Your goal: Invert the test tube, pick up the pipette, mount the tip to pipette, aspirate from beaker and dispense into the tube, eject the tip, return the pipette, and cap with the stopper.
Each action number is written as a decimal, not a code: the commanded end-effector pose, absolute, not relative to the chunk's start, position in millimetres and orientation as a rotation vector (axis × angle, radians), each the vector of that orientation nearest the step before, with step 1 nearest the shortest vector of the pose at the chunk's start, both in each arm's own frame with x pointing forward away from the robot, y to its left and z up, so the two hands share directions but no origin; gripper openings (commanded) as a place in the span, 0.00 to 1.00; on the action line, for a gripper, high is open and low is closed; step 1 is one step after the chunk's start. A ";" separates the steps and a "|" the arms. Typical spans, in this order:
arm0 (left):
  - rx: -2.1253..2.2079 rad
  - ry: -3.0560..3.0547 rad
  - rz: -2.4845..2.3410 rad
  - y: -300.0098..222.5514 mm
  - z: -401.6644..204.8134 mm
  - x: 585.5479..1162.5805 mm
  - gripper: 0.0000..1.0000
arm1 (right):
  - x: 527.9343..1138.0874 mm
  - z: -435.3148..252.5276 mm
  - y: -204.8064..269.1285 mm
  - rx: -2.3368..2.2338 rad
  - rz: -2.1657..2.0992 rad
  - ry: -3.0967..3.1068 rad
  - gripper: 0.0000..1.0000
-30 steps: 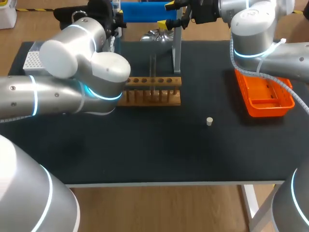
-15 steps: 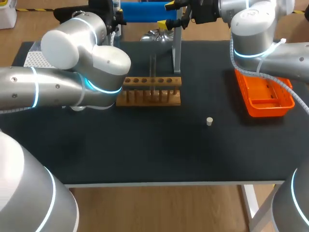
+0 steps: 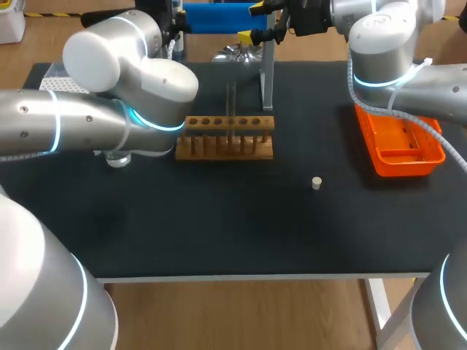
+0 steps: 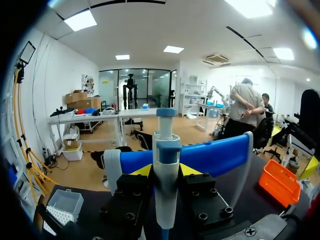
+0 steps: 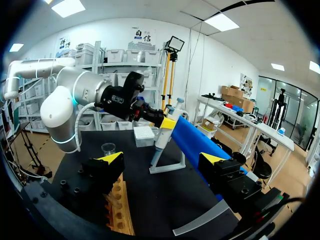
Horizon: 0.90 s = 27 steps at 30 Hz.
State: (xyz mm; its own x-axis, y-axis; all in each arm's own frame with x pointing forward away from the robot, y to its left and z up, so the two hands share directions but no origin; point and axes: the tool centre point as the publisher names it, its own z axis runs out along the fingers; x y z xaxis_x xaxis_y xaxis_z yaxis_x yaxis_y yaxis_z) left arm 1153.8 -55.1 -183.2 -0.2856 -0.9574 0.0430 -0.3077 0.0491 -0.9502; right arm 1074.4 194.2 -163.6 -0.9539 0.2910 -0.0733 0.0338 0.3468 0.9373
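My left gripper (image 4: 165, 171) is shut on the white and blue pipette (image 4: 165, 165), which stands upright between its yellow tips at the blue-topped pipette stand (image 3: 265, 73). From the right wrist view the pipette (image 5: 163, 136) hangs at the stand's end, gripped by the left arm's fingers. My right gripper (image 3: 254, 22) is open high over the table. A clear test tube (image 3: 231, 109) stands in the wooden rack (image 3: 226, 137). The beaker (image 3: 117, 157) shows under the left arm. The pale stopper (image 3: 317, 183) lies alone on the mat.
A white tip box (image 3: 49, 82) sits at the back left corner, partly behind my left arm. An orange tray (image 3: 401, 146) lies at the right, below my right arm. The black mat (image 3: 241, 219) stretches in front of the rack.
My left arm has shifted a little, uncovering part of the beaker. The right arm, rack, tube and stopper have stayed put.
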 end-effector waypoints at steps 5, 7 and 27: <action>-1.310 1.683 -1.239 -56.4 -185.6 1162.8 0.00 | 1073.8 -162.7 193.1 0.292 1.648 2.386 1.00; -1.317 1.685 -1.236 -56.2 -186.5 1163.3 0.00 | 1073.8 -162.7 193.1 0.292 1.648 2.386 1.00; -1.386 1.715 -1.206 -50.6 -201.2 1165.4 0.00 | 1073.8 -162.7 193.1 0.292 1.648 2.386 1.00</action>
